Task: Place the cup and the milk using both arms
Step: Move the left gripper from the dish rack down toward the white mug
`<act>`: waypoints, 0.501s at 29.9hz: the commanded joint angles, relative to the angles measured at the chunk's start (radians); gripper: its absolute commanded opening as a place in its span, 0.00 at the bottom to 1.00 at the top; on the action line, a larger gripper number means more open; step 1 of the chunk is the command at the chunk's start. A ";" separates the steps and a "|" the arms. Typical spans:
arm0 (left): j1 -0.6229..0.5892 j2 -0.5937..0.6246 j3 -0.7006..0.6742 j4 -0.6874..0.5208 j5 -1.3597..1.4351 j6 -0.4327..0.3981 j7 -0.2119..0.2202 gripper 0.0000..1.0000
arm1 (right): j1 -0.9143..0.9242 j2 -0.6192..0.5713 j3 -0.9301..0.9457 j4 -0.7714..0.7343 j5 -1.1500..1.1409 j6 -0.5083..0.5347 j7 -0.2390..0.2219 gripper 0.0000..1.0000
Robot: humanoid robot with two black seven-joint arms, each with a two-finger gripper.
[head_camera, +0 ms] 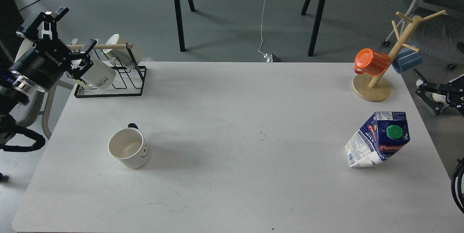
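The cup (129, 150) stands nearest, upright and empty at the near left of the table (232, 124), its black handle turned to the far side; being rigid, glazed and breakable, it is probably best gripped across the rim. Far left, the left gripper (70, 32) hangs spread and empty before the black rack (112, 80) of HOME mugs (99, 77). The milk (378, 140) stands right, light card that may dent; grasp its flat sides. The right gripper (429, 97) sits off the right edge, fingers apparently apart. The mug tree (395, 53) stands beyond.

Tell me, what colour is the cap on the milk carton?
Green: the round cap on the milk carton, seen in the head view.
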 commanded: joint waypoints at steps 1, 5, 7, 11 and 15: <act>-0.007 0.001 -0.004 -0.023 0.004 0.000 0.000 1.00 | 0.004 -0.001 -0.002 -0.003 0.000 0.000 -0.002 0.96; -0.009 0.021 -0.026 -0.022 -0.003 0.000 0.000 1.00 | 0.004 0.004 0.010 -0.002 0.000 0.000 -0.002 0.96; -0.004 0.021 -0.043 -0.012 -0.003 0.000 0.000 1.00 | 0.004 0.015 0.018 -0.002 0.002 0.000 0.000 0.96; -0.003 0.034 -0.038 0.018 0.020 0.000 0.000 1.00 | 0.005 0.028 0.021 0.003 0.002 0.000 0.000 0.96; -0.009 0.115 -0.047 0.018 0.167 0.000 0.000 1.00 | 0.005 0.038 0.021 0.010 0.003 0.000 0.000 0.96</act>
